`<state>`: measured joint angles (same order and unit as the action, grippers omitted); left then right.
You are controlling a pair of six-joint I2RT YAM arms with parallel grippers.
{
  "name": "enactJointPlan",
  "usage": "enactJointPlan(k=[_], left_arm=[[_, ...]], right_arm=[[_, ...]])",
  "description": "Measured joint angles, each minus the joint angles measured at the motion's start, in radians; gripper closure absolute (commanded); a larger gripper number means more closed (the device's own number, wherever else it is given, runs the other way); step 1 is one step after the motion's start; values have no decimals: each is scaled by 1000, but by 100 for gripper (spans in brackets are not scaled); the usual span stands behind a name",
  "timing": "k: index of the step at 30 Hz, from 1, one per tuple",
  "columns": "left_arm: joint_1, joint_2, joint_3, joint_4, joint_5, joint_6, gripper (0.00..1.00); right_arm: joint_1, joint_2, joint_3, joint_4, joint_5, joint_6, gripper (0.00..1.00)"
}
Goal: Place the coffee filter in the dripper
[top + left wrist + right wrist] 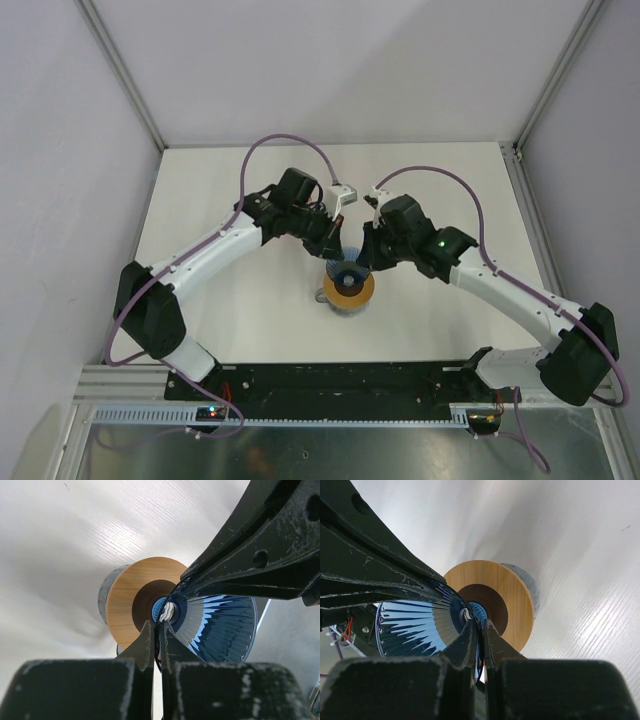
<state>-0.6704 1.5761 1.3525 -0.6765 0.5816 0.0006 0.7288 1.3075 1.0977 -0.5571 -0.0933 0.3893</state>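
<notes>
The coffee filter, a blue ribbed translucent cone, is held tilted just above the grey cup with a tan wooden ring top (349, 291). My left gripper (337, 256) is shut on the coffee filter's rim from the left, and my right gripper (367, 258) is shut on the rim from the right. In the left wrist view, the gripper (159, 628) pinches the thin blue edge, with the coffee filter beside the wooden ring (125, 600). The right wrist view shows the same grip (480, 628) on the coffee filter. The coffee filter is held by both grippers.
The white table (240, 300) is walled by pale panels at the back and both sides. The two arms meet over its middle, their cables arching toward the back. A black rail with the arm bases (340, 380) runs along the near edge.
</notes>
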Motion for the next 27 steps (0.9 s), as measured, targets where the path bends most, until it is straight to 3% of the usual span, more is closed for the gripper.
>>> enactJointPlan(k=[20, 27], left_arm=[[-1, 32, -8, 20, 13, 3, 99], [-3, 52, 32, -26, 14, 35, 74]], right_arm=[[-19, 8, -41, 26, -22, 21, 100], [-24, -12, -56, 46, -29, 21, 95]])
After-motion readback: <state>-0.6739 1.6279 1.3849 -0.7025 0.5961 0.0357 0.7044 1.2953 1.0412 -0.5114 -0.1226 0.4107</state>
